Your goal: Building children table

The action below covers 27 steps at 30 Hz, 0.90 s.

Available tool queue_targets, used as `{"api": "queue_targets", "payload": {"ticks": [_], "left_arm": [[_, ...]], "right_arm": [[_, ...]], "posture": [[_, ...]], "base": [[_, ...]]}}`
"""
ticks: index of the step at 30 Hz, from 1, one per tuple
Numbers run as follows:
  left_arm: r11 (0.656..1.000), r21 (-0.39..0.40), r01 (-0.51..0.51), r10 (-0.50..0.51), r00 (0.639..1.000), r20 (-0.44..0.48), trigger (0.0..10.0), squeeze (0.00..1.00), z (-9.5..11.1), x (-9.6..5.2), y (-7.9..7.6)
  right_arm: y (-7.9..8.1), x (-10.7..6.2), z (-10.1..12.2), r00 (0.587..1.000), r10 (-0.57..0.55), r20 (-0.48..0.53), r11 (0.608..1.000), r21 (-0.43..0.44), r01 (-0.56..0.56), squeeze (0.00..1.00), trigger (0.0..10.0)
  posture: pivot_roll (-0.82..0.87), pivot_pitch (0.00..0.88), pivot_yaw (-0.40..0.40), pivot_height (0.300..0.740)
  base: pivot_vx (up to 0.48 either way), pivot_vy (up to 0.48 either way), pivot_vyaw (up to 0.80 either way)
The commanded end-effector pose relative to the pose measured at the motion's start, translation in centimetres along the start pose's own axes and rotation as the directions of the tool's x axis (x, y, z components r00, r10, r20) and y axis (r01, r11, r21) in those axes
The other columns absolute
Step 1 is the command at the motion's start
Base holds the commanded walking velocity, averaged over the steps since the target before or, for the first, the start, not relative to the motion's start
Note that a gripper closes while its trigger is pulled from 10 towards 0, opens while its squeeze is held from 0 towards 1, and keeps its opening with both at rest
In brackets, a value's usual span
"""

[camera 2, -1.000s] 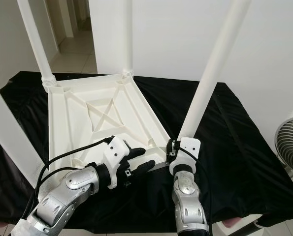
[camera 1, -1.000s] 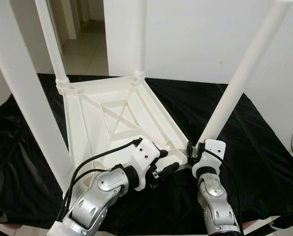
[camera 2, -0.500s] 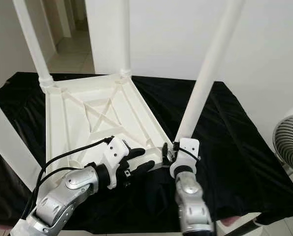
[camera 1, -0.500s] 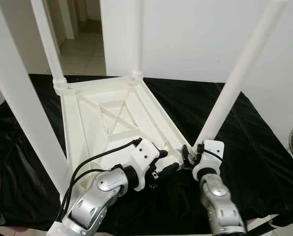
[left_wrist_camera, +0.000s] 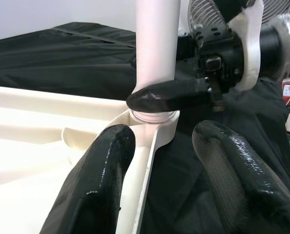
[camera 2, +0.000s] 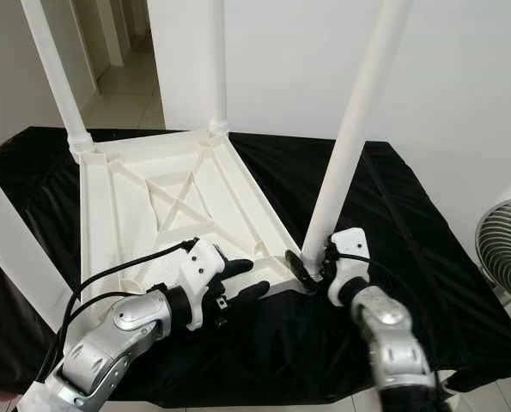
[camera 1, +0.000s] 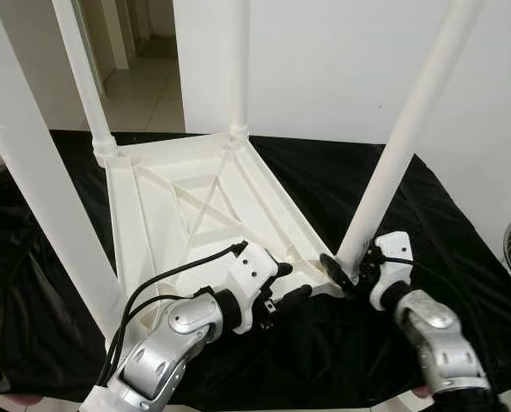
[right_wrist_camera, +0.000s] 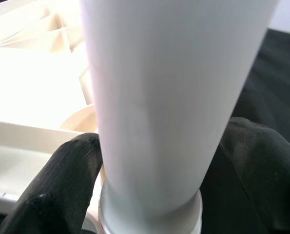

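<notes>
Right wrist view shows the right gripper clamped round the leg at its socket in the upturned tabletop, left gripper open beside, probably seating it; next, twist firmly.

All four table legs run off the top edge; tops unseen. Nearest leg at left frame edge, foot hidden behind left arm. Fan cut by right edge. Right gripper: far finger hidden behind leg base, probably touching it.
</notes>
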State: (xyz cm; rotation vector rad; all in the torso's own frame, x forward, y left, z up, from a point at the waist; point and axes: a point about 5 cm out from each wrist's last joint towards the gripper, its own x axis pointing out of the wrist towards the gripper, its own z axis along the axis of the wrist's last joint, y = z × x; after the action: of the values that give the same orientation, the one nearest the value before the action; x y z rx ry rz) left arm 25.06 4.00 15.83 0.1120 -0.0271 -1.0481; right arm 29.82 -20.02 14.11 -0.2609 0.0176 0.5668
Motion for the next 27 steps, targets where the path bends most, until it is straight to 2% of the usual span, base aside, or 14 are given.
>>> {"api": "queue_targets", "payload": {"ticks": [1, 4, 5, 9, 17, 18, 19, 21, 27], "left_arm": [[0.997, 0.005, 0.077, -0.077, 0.997, -0.001, 10.0, 0.00, 0.1, 0.2, -0.3], [0.997, 0.006, 0.078, -0.078, 0.997, 0.000, 10.0, 0.00, 0.1, 0.2, -0.2], [0.997, 0.007, 0.078, -0.078, 0.997, 0.002, 10.0, 0.00, 0.2, 0.2, -0.3], [0.997, 0.008, 0.077, -0.077, 0.997, 0.004, 10.0, 0.00, 0.3, 0.2, -0.4], [0.998, 0.007, 0.070, -0.070, 0.998, 0.003, 10.0, 0.00, 0.2, 0.2, -0.3], [0.998, 0.004, 0.063, -0.063, 0.998, 0.005, 10.0, 0.00, 0.2, 0.2, -0.3], [0.998, 0.004, 0.063, -0.063, 0.998, 0.005, 10.0, 0.00, 0.2, 0.2, -0.3], [0.998, 0.001, 0.063, -0.063, 0.998, 0.007, 10.0, 0.00, 0.2, 0.2, -0.3], [0.998, 0.000, 0.067, -0.067, 0.998, 0.009, 10.0, 0.00, 0.3, 0.3, -0.3]], "right_arm": [[0.3, 0.3, -0.3, 0.998, 0.054, -0.008, 0.999, -0.003, -0.054, 0.00, 10.0], [0.1, 0.4, -0.4, 0.998, 0.068, -0.015, 0.998, -0.011, -0.068, 0.00, 10.0], [0.1, 0.7, -0.5, 0.994, 0.105, -0.016, 0.994, -0.017, -0.105, 0.00, 0.0], [0.3, 1.0, -0.7, 0.984, 0.177, -0.021, 0.984, -0.024, -0.177, 0.00, 0.0], [0.0, 1.0, -0.9, 0.980, 0.197, -0.029, 0.980, -0.030, -0.198, 0.00, 0.0], [-0.5, 0.8, -1.3, 0.989, 0.142, -0.035, 0.989, -0.021, -0.143, 0.00, 0.0], [-0.5, 0.8, -1.3, 0.989, 0.142, -0.035, 0.989, -0.021, -0.143, 0.00, 0.0], [-0.8, 0.8, -1.5, 0.997, 0.065, -0.031, 0.998, 0.006, -0.065, 0.00, 0.0], [0.0, 1.1, -2.1, 0.994, -0.099, -0.044, 0.994, 0.044, 0.101, 0.00, 0.0]], "posture": [[-0.04, 0.003, -0.024, 0.740], [-0.04, 0.001, -0.023, 0.740], [-0.04, 0.001, -0.023, 0.740], [-0.04, 0.000, -0.026, 0.740], [-0.02, 0.002, -0.034, 0.740], [-0.03, 0.007, -0.034, 0.740], [-0.03, 0.007, -0.034, 0.740], [-0.04, 0.007, -0.034, 0.740], [-0.04, 0.010, -0.029, 0.740]], "base": [[0.000, 0.000, 0.00], [0.000, 0.000, 0.00], [0.000, 0.000, 0.00], [0.000, 0.000, 0.00], [0.000, 0.000, 0.00], [0.000, 0.000, 0.00], [0.000, 0.000, 0.00], [0.000, 0.000, 0.00], [0.000, 0.000, 0.00]]}}
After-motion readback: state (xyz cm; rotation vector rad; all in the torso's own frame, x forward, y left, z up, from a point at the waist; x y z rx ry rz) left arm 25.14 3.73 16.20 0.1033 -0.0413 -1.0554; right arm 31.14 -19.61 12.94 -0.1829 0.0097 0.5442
